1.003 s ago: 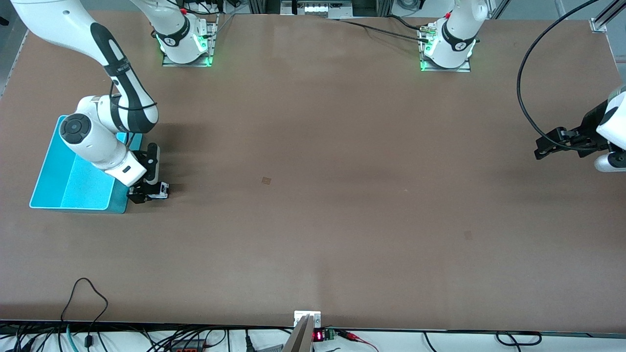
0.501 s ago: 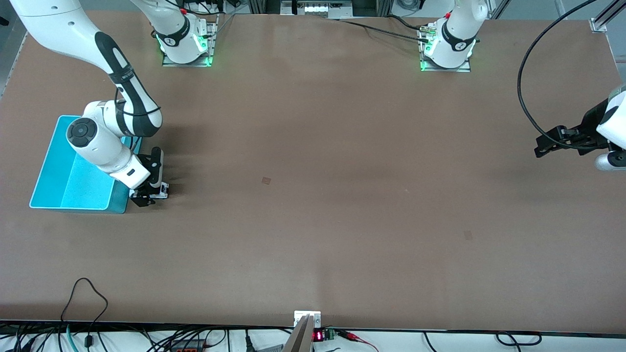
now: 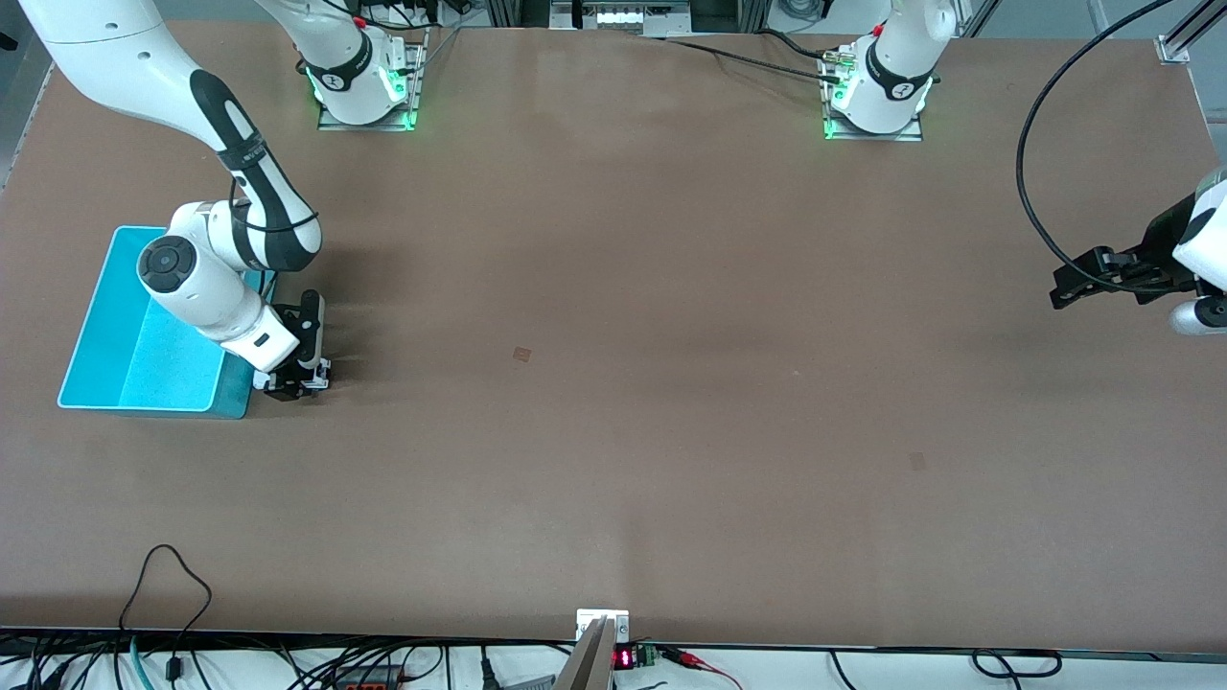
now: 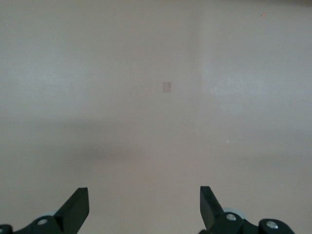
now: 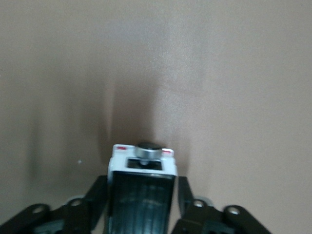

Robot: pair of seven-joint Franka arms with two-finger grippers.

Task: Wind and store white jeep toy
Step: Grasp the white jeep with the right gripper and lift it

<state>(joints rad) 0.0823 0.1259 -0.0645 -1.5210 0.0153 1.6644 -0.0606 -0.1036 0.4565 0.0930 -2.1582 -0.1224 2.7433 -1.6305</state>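
Observation:
The white jeep toy point(image 3: 315, 370) stands on the brown table beside the cyan bin point(image 3: 101, 316), at the corner of the bin nearest the front camera. My right gripper point(image 3: 293, 381) is down at the table with its fingers on both sides of the jeep, closing on it. In the right wrist view the jeep point(image 5: 141, 187) shows its black roof and a spare wheel on its white end, between my right gripper's point(image 5: 141, 202) jaws. My left gripper point(image 3: 1058, 290) waits open and empty over the table's edge at the left arm's end; its own view point(image 4: 144, 204) shows only bare table.
The cyan bin has nothing showing in it; the right arm's wrist hangs over part of it. A small dark square mark point(image 3: 521, 354) lies on the table near the middle. Cables run along the table's edge nearest the front camera.
The right arm's wrist has shifted slightly away from the bin toward the table's middle, with the gripper now closing on the jeep. The left arm has barely moved.

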